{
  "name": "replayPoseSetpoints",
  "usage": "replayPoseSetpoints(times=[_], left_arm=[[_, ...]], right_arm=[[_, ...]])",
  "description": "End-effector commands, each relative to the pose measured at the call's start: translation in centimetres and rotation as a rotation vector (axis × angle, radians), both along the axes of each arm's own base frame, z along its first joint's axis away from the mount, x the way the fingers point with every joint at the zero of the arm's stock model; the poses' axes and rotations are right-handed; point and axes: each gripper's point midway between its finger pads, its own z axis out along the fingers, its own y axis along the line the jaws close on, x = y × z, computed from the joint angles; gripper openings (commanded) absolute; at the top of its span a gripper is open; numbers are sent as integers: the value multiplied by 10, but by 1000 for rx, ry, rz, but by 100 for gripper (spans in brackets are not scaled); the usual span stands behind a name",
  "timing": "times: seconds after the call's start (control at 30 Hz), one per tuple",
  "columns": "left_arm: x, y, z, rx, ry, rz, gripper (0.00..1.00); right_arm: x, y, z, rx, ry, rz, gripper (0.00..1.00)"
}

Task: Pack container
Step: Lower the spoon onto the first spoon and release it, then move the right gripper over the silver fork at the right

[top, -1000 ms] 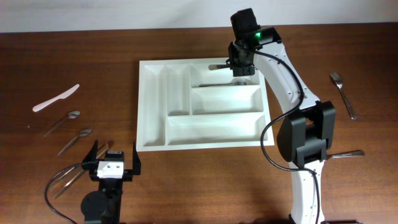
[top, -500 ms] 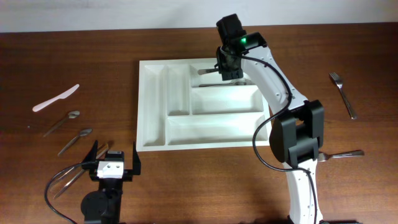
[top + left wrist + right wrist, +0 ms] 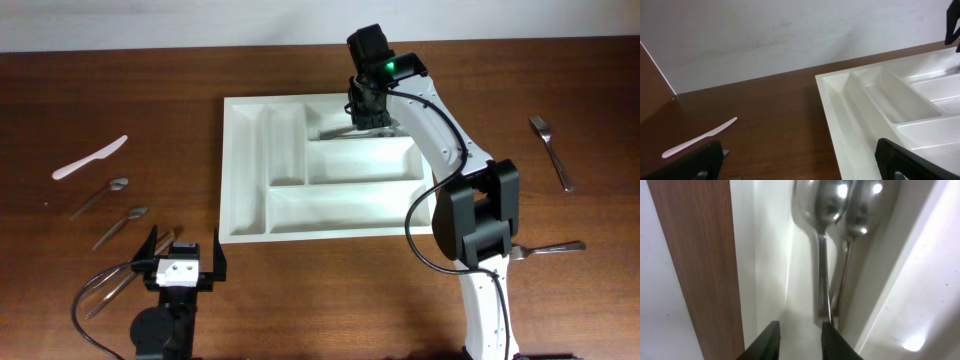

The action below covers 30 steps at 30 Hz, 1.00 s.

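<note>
The white container [image 3: 232,170] lies mid-table with five compartments. My right gripper [image 3: 368,112] hangs over its top long compartment. In the right wrist view the right gripper [image 3: 799,327] is slightly open, with only the white container floor [image 3: 770,255] between its fingers. A metal spoon [image 3: 822,240] lies in that compartment with its handle just past the right fingertip. A second spoon shape [image 3: 860,220] lies beside it at the wall; it may be a reflection. My left gripper [image 3: 183,255] rests near the front left, wide open and holding nothing. The left wrist view shows the left gripper [image 3: 800,170] facing the container's rim [image 3: 840,115].
A white plastic knife [image 3: 90,158] and two spoons [image 3: 100,197] [image 3: 120,227] lie on the wood at the left, with more cutlery [image 3: 120,275] beside the left arm. Two forks [image 3: 552,150] [image 3: 548,248] lie at the right. The right arm reaches across the container's right side.
The right gripper slid left along the top compartment, then its jaws parted. The spoon it was holding now lies in that compartment. The left arm stayed still.
</note>
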Motion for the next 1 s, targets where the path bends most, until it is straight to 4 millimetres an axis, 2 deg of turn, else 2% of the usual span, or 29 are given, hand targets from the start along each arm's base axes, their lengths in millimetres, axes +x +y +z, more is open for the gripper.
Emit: replayPoseSetpoints(times=[0.0,0.13,0.23,0.3,0.4,0.5,0.53,0.63,0.73,0.83,0.97], left_arm=[[0,0,-2,13,-1,-2,99],[0,0,-2,13,-1,-2,99],[0,0,-2,13,-1,-2,99],[0,0,-1,13,-1,-2,99],[0,0,-1,13,-1,-2,99],[0,0,-1,13,-1,-2,99],[0,-1,-1,13,-1,-2,99],[0,0,-1,13,-1,-1,99],[0,0,-1,13,-1,-2,99],[0,0,-1,13,-1,-2,99],[0,0,-1,13,-1,-2,99]], right_arm=[[3,-8,-9,-51,-5,13,34],[14,-30,-4,-107,-40,97,55],[27,-64,8,-187,-83,219,70],[37,-87,21,-248,-121,313,79],[59,-130,52,-407,-231,530,92],[69,-169,83,-583,-296,796,100],[69,-180,89,-627,-307,875,99],[60,-217,98,-729,-279,1075,99],[37,-255,86,-753,-176,1219,99],[15,-289,75,-747,-94,1305,99],[-11,-331,67,-713,-23,1338,99]])
